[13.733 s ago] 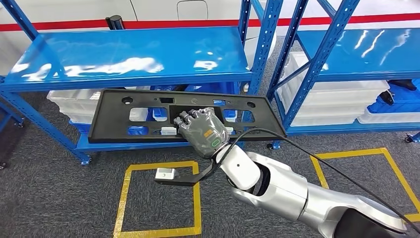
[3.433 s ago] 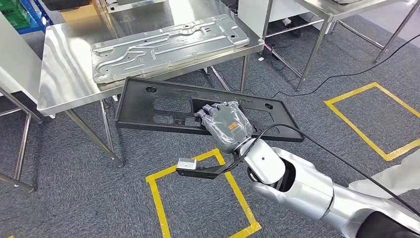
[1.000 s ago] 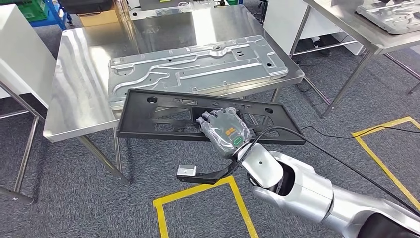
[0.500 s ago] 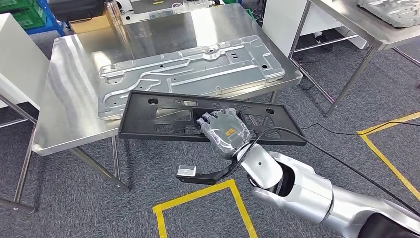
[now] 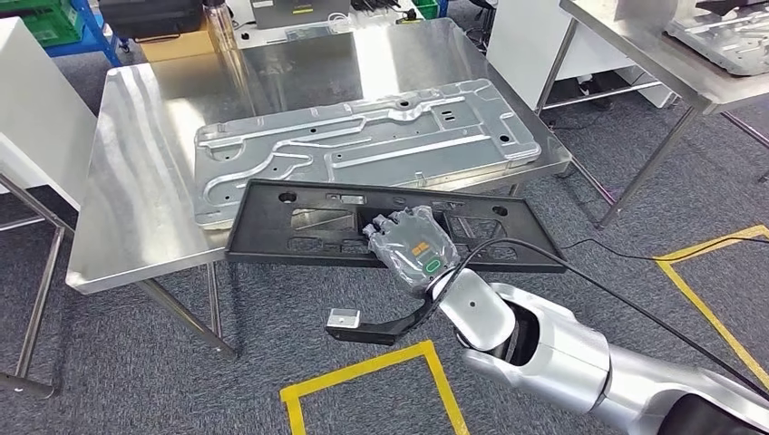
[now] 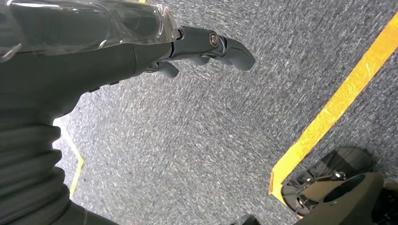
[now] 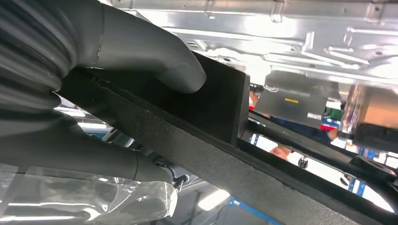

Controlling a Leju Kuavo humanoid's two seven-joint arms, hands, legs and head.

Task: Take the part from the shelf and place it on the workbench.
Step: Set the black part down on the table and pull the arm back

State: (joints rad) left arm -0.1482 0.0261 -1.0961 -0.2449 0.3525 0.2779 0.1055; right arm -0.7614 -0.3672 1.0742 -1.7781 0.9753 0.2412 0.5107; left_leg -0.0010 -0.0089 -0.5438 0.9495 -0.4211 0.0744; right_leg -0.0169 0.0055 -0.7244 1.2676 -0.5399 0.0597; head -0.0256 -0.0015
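Left robot hand (image 6: 141, 47) hangs low over grey carpet (image 6: 211, 140) — seen from the left wrist view, fingers (image 6: 230, 47) loosely extended and apart, nothing in them. A strip of yellow floor tape (image 6: 328, 112) runs across the carpet beside it.

Head view, left to right: white cabinet edge (image 5: 36, 109) at far left, then the stainless steel table (image 5: 136, 181), its near edge facing the robot. A large stamped silver metal panel (image 5: 363, 145) lies flat on the table, covering much of the near half. The black part (image 5: 299, 227) — long, flat, rectangular plastic frame with cut-out windows and round holes — is held about level, just in front of and overlapping the table's near edge; its far long edge reaches over the edge of the metal panel. Cannot tell whether it touches the panel or table.

Right robot hand (image 5: 413, 249) grips the part near its middle, fingers hooked through a central cut-out. Right wrist view confirms it: thick thumb (image 7: 155, 61) pressed on one face of the black frame (image 7: 211, 140), the other fingers under the opposite face — a clamp across the bar. Silver right arm (image 5: 562, 358) comes in from lower right, black cable (image 5: 617, 290) looping over it.

Farther right: a second steel table (image 5: 653, 54) carrying another silver panel (image 5: 725, 27), and yellow tape (image 5: 716, 245) on the carpet.
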